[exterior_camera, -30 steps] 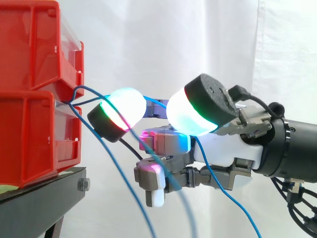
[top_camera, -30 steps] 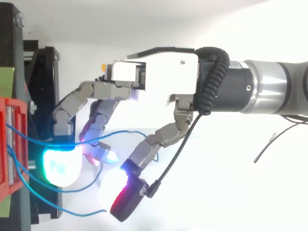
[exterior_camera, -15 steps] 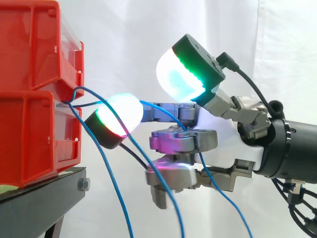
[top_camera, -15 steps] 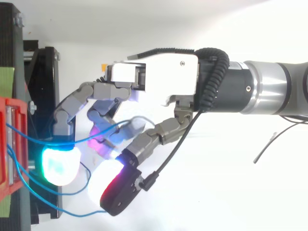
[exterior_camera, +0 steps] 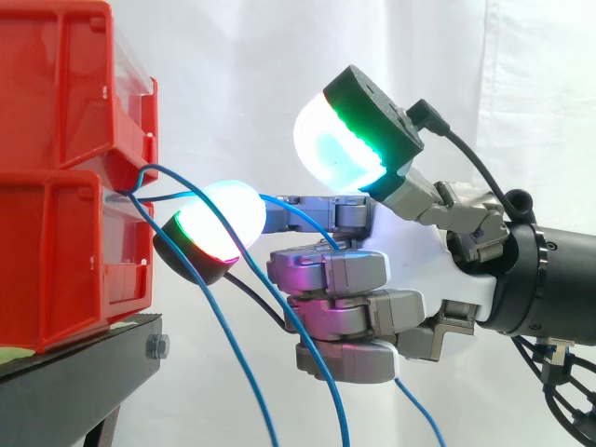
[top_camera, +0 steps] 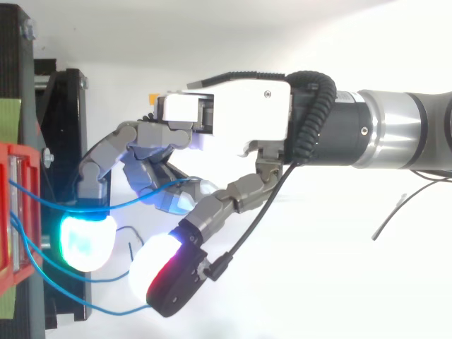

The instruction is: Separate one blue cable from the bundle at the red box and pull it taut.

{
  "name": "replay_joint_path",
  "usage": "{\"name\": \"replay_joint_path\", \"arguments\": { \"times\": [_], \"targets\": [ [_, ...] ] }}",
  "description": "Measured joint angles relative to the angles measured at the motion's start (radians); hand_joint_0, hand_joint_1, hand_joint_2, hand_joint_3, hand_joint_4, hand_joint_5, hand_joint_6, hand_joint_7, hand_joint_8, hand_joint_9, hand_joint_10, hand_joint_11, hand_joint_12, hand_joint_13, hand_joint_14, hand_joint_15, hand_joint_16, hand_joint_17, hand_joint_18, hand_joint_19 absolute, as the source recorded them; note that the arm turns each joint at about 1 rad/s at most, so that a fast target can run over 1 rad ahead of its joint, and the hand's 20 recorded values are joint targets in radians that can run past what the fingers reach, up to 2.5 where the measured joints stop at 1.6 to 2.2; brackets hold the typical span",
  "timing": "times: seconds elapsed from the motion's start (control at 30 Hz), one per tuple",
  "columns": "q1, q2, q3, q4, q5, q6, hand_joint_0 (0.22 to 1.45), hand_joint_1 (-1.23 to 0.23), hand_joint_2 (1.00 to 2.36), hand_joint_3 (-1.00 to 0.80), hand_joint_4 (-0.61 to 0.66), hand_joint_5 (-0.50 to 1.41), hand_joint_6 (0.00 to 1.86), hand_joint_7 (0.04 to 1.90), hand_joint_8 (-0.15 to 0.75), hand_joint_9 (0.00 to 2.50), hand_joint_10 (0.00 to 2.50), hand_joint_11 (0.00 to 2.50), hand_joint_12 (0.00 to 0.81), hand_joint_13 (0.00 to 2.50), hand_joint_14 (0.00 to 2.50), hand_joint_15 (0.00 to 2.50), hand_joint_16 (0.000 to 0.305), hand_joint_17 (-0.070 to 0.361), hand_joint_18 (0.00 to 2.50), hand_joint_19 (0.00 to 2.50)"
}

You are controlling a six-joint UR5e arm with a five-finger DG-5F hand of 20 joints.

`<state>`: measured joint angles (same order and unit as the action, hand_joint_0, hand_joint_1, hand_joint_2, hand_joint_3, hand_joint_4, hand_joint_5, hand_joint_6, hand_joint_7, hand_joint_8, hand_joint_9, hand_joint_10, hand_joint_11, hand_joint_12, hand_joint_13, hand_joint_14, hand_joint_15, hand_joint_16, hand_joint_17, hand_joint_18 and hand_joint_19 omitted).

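Note:
Two stacked red boxes (exterior_camera: 56,251) stand at the left on a black stand (exterior_camera: 84,363). Several thin blue cables come out of the boxes' front edge. One blue cable (exterior_camera: 289,207) runs from there over a straight finger and into the curled fingers of my hand (exterior_camera: 447,279). It comes out below them and hangs down. In the top view the same cable (top_camera: 141,198) leads from the red box (top_camera: 10,212) into the curled fingers. The straight finger's glowing pad (exterior_camera: 219,223) sits close to the box. The thumb pad (exterior_camera: 326,140) is raised above, clear of the cable.
Two other blue cables (exterior_camera: 221,335) hang slack from the boxes down past the stand's edge, in front of the hand; from above they loop (top_camera: 106,311) under the glowing pads. A white curtain (exterior_camera: 521,102) is behind.
The thumb has lifted up off the cable. The lower fingers have curled in towards the palm, closing on the blue cable. The straight finger's pad has shifted slightly towards the box.

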<state>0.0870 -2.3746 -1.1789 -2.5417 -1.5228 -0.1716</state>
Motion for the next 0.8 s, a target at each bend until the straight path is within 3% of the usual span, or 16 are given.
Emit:
{"name": "replay_joint_path", "arguments": {
  "times": [0.13, 0.3, 0.63, 0.7, 0.73, 0.8],
  "targets": [
    [0.000, 0.000, 0.000, 0.000, 0.002, -0.011, 0.42, -0.62, 1.00, -0.50, 0.13, -0.23, 0.88, 0.62, 0.299, 0.43, 2.50, 0.87, 0.406, 0.88, 2.50, 0.92, 0.062, 0.138, 1.12, 0.79],
    [-0.002, -0.001, -0.002, 0.000, 0.001, -0.033, 0.43, -0.60, 1.00, -0.50, 0.13, -0.23, 0.87, 0.59, 0.301, 0.51, 2.50, 1.01, 0.435, 1.02, 2.50, 0.99, 0.068, 0.153, 1.20, 0.52],
    [-0.005, 0.000, -0.017, 0.000, 0.003, -0.058, 0.43, -0.55, 1.00, -0.50, 0.16, -0.22, 0.85, 0.61, 0.372, 0.87, 2.50, 1.47, 0.506, 1.42, 2.50, 1.14, 0.083, 0.186, 1.65, 0.54],
    [-0.005, 0.000, -0.018, -0.001, 0.003, -0.059, 0.44, -0.53, 1.00, -0.50, 0.16, -0.21, 0.84, 0.64, 0.397, 1.00, 2.50, 1.60, 0.535, 1.53, 2.50, 1.16, 0.087, 0.196, 1.87, 0.59],
    [-0.005, 0.000, -0.018, -0.002, 0.003, -0.059, 0.45, -0.53, 1.00, -0.50, 0.17, -0.20, 0.83, 0.65, 0.400, 1.07, 2.50, 1.69, 0.548, 1.60, 2.50, 1.19, 0.264, 0.198, 1.96, 0.58],
    [-0.005, -0.001, -0.018, -0.002, 0.003, -0.060, 0.46, -0.53, 1.00, -0.50, 0.17, -0.20, 0.82, 0.67, 0.421, 1.20, 2.50, 1.82, 0.570, 1.71, 2.50, 1.22, 0.260, 0.195, 2.09, 0.60]
  ]
}}
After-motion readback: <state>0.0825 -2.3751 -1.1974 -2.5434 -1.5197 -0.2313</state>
